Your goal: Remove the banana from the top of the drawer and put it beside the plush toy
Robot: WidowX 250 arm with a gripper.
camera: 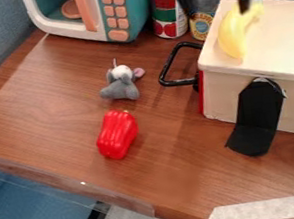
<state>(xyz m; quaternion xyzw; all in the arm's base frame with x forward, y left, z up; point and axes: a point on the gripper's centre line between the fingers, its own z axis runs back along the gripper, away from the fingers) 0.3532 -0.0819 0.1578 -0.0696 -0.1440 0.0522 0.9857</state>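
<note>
A red pepper point(117, 134) is lying on the table point(151, 176); the grey plush toy point(121, 84) is sitting just beyond it; the banana point(233, 35) is resting atop the drawer point(282, 34), near the handle side; the gripper point(218, 7) is hanging by its far end, fingers parted and released.

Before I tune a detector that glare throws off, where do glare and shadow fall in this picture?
Camera view: a soft sheen lightens the left part of the tabletop, with a tiny glint on its front edge; a faint shadow lies on the wood beside the drawer; the banana looks brightly lit against the drawer's pale top.
</note>
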